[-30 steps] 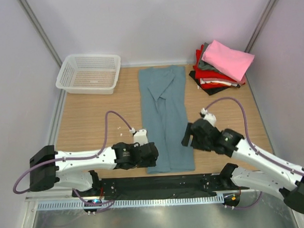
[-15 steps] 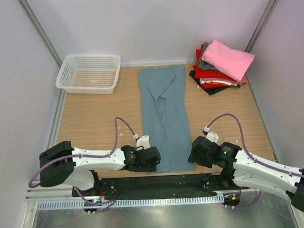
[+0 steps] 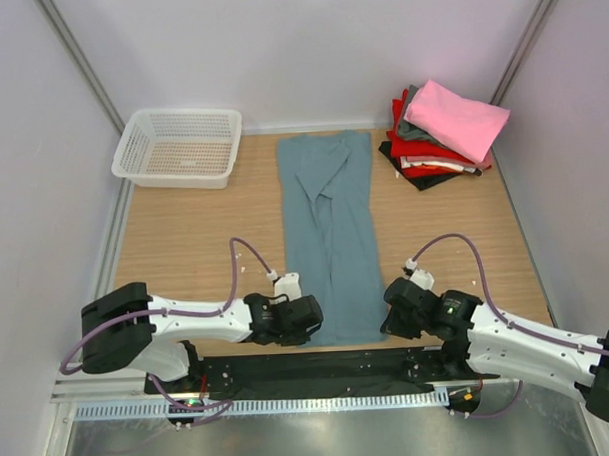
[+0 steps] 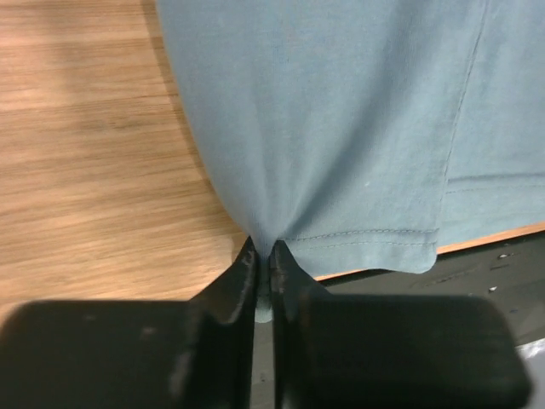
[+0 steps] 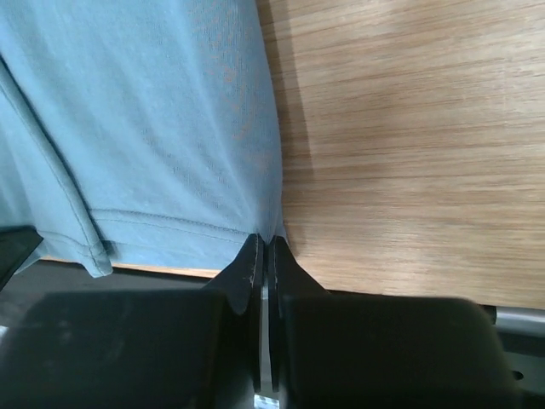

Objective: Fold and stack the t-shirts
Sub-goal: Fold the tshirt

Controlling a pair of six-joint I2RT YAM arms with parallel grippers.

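Observation:
A dusty teal-blue t-shirt [image 3: 330,227] lies folded into a long strip down the middle of the table. My left gripper [image 3: 310,323] is shut on its near left corner; in the left wrist view cloth [image 4: 341,128] is pinched between the black fingertips [image 4: 245,271]. My right gripper [image 3: 390,321] is shut on the near right corner, where the hem [image 5: 170,223] meets the closed fingertips [image 5: 252,256]. A stack of folded t-shirts [image 3: 443,133], pink on top over red, grey, white and black, sits at the far right.
A white lattice basket [image 3: 179,145] stands at the far left. The table's near edge [image 4: 485,243] and a black base rail [image 3: 319,368] lie just on the near side of both grippers. White walls close in on both sides.
Both grippers dropped to the shirt's near corners and closed on them. The right arm came toward the near edge from higher up beside the shirt.

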